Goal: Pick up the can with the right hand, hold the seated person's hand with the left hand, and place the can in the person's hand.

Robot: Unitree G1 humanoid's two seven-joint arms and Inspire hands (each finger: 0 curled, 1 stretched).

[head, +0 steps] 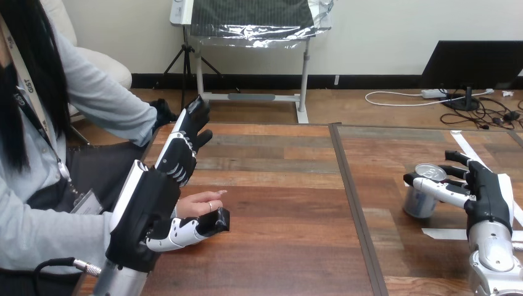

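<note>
My right hand [490, 191] sits at about 4 o'clock in the head view. Its fingers are closing on the can [422, 201] from the can's 3 o'clock side, one finger lying across its upper wall. The can stands upright, and as far as I can judge its base rests on the worktop [277, 185], so I read this as not yet gripped or lifted.

My left hand [154, 197] is at about 8 o'clock, reaching toward 12 o'clock with its fingers straight and spread loosely and its thumb pointing toward 3 o'clock. The person's hand [200, 202] pokes out at the 3 o'clock side of my palm, just above the thumb and close against it. I see nothing of mine wrapped round it, so I would not call that a hold yet.

By my reckoning the first step is under way: the can is about to be grasped, and the lift is still to come. The hold on the person's hand is lined up but not closed. The carry across the worktop from 4 o'clock to 8 o'clock and the placing of the can are both still ahead, with the can well apart from the person's hand.

Count: one can, one person's hand on the worktop, two robot hands. There are two strips of white tape [443, 233] I can count plainly near the can, one at its 5 o'clock and one at its 1 o'clock.
</note>
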